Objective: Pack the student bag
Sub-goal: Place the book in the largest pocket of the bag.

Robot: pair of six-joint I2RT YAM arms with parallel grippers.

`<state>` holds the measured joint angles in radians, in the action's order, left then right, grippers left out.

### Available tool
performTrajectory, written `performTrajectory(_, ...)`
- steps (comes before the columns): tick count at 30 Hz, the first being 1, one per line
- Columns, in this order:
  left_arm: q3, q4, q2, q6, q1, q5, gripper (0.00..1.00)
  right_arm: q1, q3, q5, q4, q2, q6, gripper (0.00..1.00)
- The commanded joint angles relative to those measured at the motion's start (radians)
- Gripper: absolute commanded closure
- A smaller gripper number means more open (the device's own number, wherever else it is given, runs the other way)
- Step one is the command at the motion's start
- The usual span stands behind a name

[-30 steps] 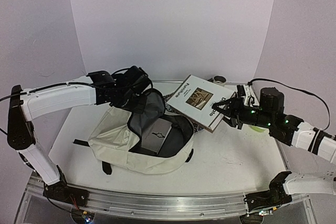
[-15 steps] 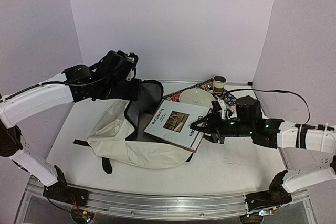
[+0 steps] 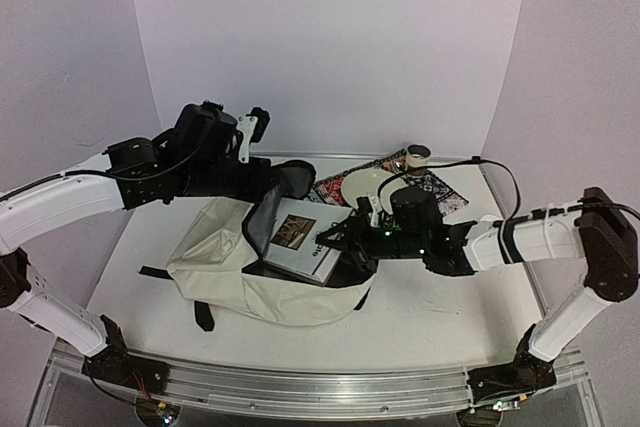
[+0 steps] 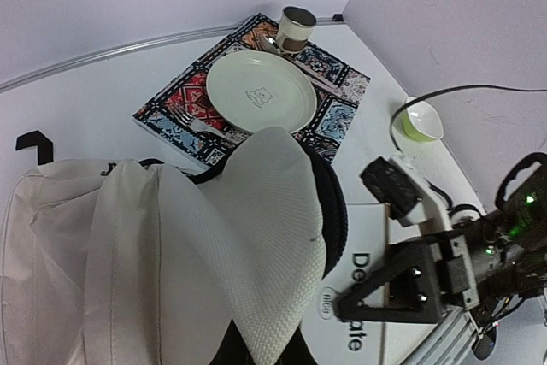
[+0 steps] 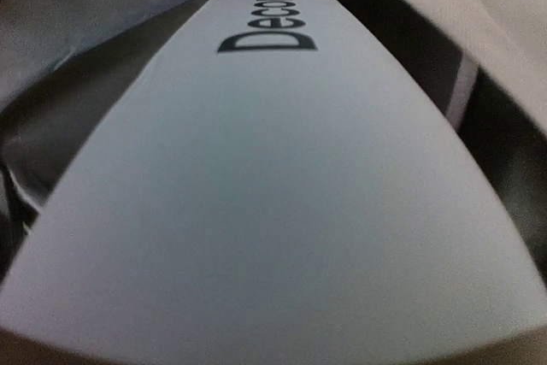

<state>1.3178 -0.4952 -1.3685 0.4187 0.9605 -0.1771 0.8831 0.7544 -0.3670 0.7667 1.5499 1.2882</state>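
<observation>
The student bag [image 3: 235,282], a cream backpack with black zipper trim, lies open at the table's centre-left. My left gripper [image 3: 272,179] is shut on the bag's top flap [image 4: 265,228] and holds it up and back, showing its dark grey lining. My right gripper [image 3: 336,239] is shut on the edge of a white book [image 3: 298,238], which lies slanted in the bag's mouth, its far end inside. In the left wrist view the right gripper [image 4: 346,305] pinches the book [image 4: 363,335] beside the flap. In the right wrist view the book's cover [image 5: 282,211] fills the frame and hides my fingers.
A patterned placemat [image 3: 440,192] lies at the back right with a pale plate [image 3: 362,187], cutlery and a small cup [image 3: 417,156]. A green bowl [image 4: 420,119] sits right of the mat. Something grey lay inside the bag earlier; the book covers it now.
My right arm has moved left and down with the book, from above the mat into the bag's mouth. My left gripper has lifted the flap higher.
</observation>
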Motion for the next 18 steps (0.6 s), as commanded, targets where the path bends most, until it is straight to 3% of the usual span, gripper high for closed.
performTrajectory(1,-0.003,0.139,0.104,-0.003,0.003,0.084,1.00,0.017,0.172,0.014,0.080,0.139,0.009,0.75)
performTrajectory(8,-0.043,0.138,0.166,0.012,0.006,0.200,1.00,0.051,0.372,0.044,0.065,0.357,0.014,0.73)
performTrajectory(12,-0.075,0.138,0.208,0.021,0.007,0.186,1.00,0.073,0.482,0.055,0.013,0.453,-0.015,0.67)
performTrajectory(18,-0.145,0.130,0.281,0.049,0.007,0.082,1.00,0.079,0.594,0.046,-0.172,0.496,-0.157,0.40)
